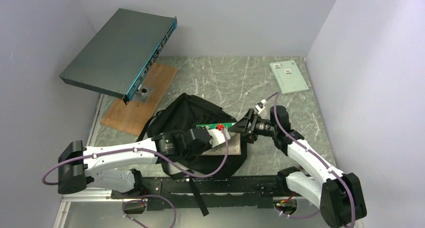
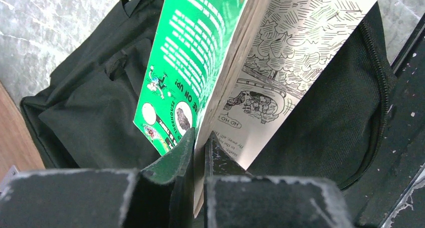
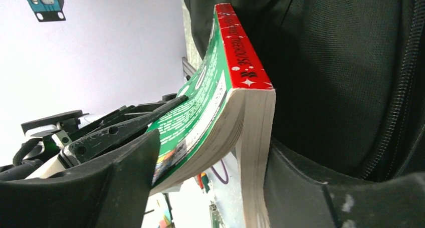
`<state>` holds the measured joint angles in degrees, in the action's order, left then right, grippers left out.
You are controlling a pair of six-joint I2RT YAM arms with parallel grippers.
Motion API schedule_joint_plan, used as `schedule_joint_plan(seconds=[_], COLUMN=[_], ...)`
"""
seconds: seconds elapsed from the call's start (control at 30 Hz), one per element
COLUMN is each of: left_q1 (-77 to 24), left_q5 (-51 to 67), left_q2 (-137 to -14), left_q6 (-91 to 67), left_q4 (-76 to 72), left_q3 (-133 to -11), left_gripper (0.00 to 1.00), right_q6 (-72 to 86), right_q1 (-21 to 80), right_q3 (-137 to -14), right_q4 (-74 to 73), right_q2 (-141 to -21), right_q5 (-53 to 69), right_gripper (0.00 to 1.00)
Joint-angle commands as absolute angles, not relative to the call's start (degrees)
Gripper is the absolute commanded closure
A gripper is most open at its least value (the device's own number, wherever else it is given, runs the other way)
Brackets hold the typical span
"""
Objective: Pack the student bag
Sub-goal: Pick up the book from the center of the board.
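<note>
Two grippers hold one green book point(image 1: 216, 126) just above the student bag point(image 1: 190, 110). The left gripper point(image 2: 199, 138) is pinched tight on the cover edge, and the right gripper point(image 3: 215, 148) is clamped on the green cover and page edge. The black bag lies mid-table, toward the near edge. Far left is a wooden board point(image 1: 135, 107) with a tilted dark network box point(image 1: 120, 52) over it. A grey plate point(image 1: 289, 76) lies far right.

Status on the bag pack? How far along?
Done: nothing visibly packed; the inside of the student bag cannot be seen. In hand: the green book is held over the bag, with the left gripper pinching its edge and the right gripper clamped on its green cover and page edge. Left: getting the book into the bag.
</note>
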<state>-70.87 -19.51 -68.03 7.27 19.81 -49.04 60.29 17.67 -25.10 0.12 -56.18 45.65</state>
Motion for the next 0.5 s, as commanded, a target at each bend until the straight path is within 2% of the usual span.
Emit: schedule_joint_plan(seconds=[0.0, 0.1, 0.17, 0.23, 0.33, 0.47], left_q1=[-70.92, -70.93, -70.89, -70.84, -70.84, -70.8], left_q5=[-16.81, -13.97, -11.39, -8.49, -5.43, -7.47], left_q2=[-70.05, -69.82, -68.79, -67.34, -64.91, -60.55], left_q6=[3.16, 1.78, 1.13, 0.43, -0.74, -2.99], left_q4=[17.81, 18.26, 17.99, 16.54, 15.78, 17.37], left_q3=[-53.04, -53.05, -52.18, -50.92, -49.86, -50.3], left_gripper=[0.92, 0.69, 0.56, 0.45, 0.33, 0.24], right_q6=[63.64, 65.14, 66.46, 67.11, 66.27, 62.68], right_q1=[18.37, 18.37, 18.32, 18.34, 18.37, 18.37], right_q3=[-23.5, -22.77, -22.28, -22.32, -23.35, -26.09], right_q4=[4.46, 8.11, 11.49, 14.01, 14.47, 10.26], right_q2=[-54.5, -56.16, -57.81, -59.93, -62.0, -61.65], right_q5=[46.69, 47.02, 47.57, 48.1, 48.57, 47.95], right_gripper=[0.32, 0.41, 0.52, 0.7, 0.98, 1.0])
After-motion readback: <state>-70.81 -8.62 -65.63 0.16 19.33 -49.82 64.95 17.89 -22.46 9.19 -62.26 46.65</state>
